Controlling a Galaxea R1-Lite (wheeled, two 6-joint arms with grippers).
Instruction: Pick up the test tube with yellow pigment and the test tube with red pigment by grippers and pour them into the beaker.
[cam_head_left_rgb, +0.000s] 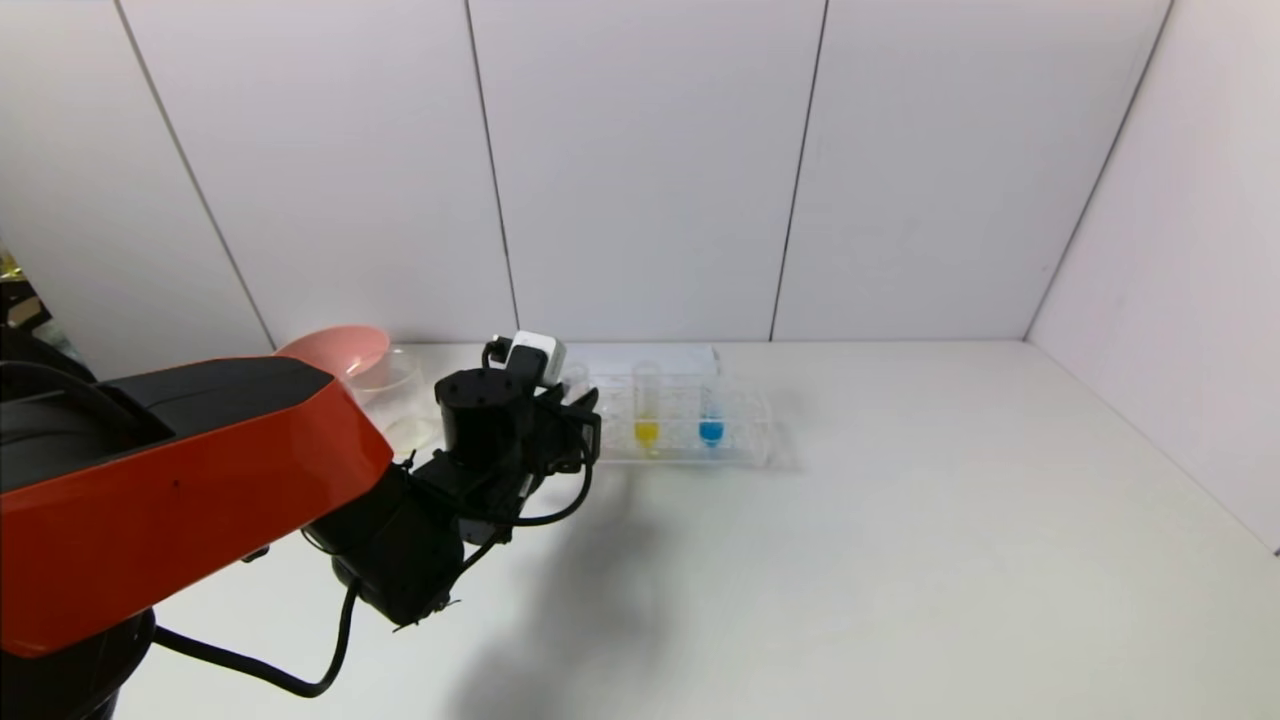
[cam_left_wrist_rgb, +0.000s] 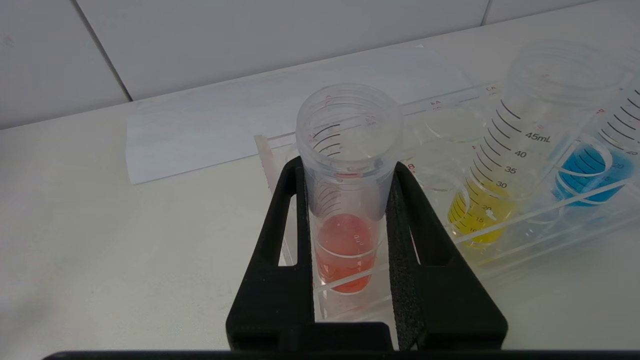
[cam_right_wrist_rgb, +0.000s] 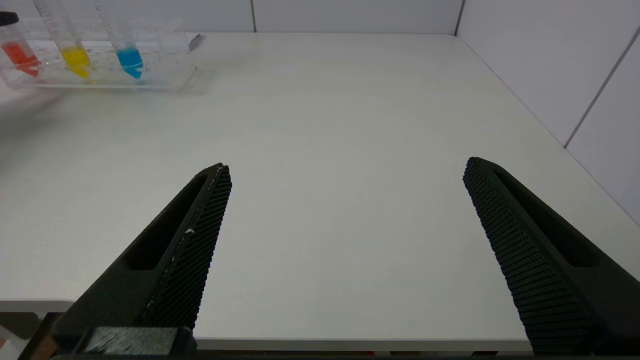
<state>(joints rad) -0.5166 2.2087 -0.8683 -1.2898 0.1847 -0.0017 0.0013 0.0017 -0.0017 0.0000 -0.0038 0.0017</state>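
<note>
Red-pigment test tube (cam_left_wrist_rgb: 345, 240) stands upright in the clear rack (cam_left_wrist_rgb: 505, 250), clamped between our left gripper (cam_left_wrist_rgb: 347, 200) fingers, beside the yellow-pigment test tube (cam_left_wrist_rgb: 492, 195); our right gripper (cam_right_wrist_rgb: 345, 200) hangs spread wide, well apart from the rack.

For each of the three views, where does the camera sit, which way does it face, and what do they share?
Head: above, facing down at the table; left arm reaches to the tube rack.
Left wrist: behind the left tool, shut on the test tube with red pigment in the rack.
Right wrist: at the near table edge, right tool open, facing across.
Shared: the test tube with yellow pigment and the blue tube.
</note>
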